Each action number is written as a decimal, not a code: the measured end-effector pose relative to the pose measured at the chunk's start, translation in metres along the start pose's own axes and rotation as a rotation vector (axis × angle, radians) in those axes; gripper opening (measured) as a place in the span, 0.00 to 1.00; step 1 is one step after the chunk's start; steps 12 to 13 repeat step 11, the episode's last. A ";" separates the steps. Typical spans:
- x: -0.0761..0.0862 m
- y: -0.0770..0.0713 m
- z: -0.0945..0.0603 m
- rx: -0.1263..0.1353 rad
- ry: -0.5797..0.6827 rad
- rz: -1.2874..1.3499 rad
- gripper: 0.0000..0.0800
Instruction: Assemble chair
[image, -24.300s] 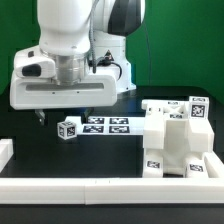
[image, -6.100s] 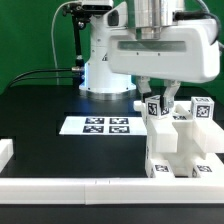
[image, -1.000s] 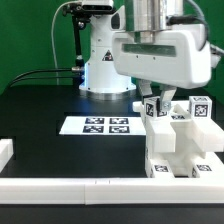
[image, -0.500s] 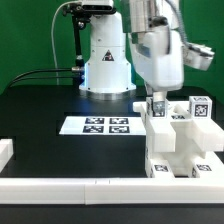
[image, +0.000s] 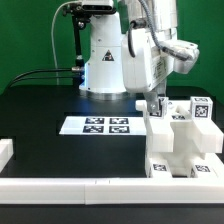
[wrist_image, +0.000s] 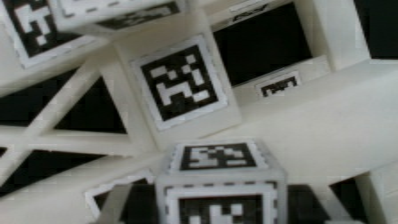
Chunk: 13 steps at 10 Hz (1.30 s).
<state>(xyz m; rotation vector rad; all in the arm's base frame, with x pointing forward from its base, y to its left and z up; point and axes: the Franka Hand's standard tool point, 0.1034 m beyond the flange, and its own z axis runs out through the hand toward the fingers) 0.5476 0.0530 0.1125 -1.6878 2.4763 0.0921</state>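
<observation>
The chair (image: 186, 142) is a chunky white tagged structure at the exterior view's right. My gripper (image: 160, 103) hangs straight down over its upper left corner, shut on a small white tagged chair part (image: 160, 110) that stands upright on the structure. In the wrist view this tagged block (wrist_image: 217, 168) sits between the fingers of the gripper (wrist_image: 217, 205), with the chair's white bars and another tagged panel (wrist_image: 178, 82) beyond it. How the block meets the structure is hidden by it.
The marker board (image: 98, 125) lies flat on the black table at the exterior view's middle. A white rail (image: 70, 190) runs along the front edge, with a short white block (image: 5, 150) at the left. The robot's base (image: 105, 65) stands behind.
The hand has moved over to the chair and turned about its vertical axis, from broadside to nearly edge-on. The tagged part between the fingers has gone from the table to the chair.
</observation>
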 end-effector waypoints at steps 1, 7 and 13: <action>0.000 0.000 0.001 -0.001 0.001 -0.001 0.47; 0.001 0.001 0.002 0.006 -0.002 -0.106 0.81; 0.002 0.002 0.004 0.010 -0.011 -0.134 0.81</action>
